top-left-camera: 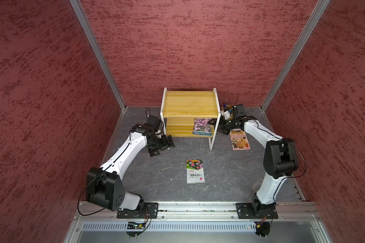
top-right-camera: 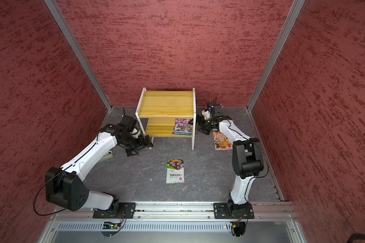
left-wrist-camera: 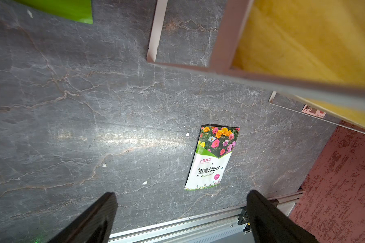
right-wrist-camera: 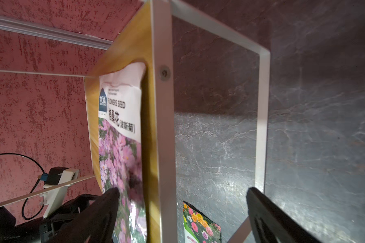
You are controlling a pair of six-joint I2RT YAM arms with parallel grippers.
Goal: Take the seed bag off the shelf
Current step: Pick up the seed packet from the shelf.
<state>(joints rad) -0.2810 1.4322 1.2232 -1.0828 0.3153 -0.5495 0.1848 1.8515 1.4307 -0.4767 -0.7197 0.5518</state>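
Bag [top-left-camera: 202, 126] is resting at the right end of the shelf's [top-left-camera: 190, 103] lower board, and right hand [top-left-camera: 217, 126], wide open and empty, is straddling board edge and bag, so it is probably needing to lift until its jaws are pinching bag alone.

A yellow pen holder [top-left-camera: 226, 113] with pens stands at the back of the grey stone-look table [top-left-camera: 156, 178]. An illustrated card [top-left-camera: 239, 140] lies flat just before it. A flower packet labelled Sunflowers [top-left-camera: 195, 171] lies flat mid-table, well apart from both.
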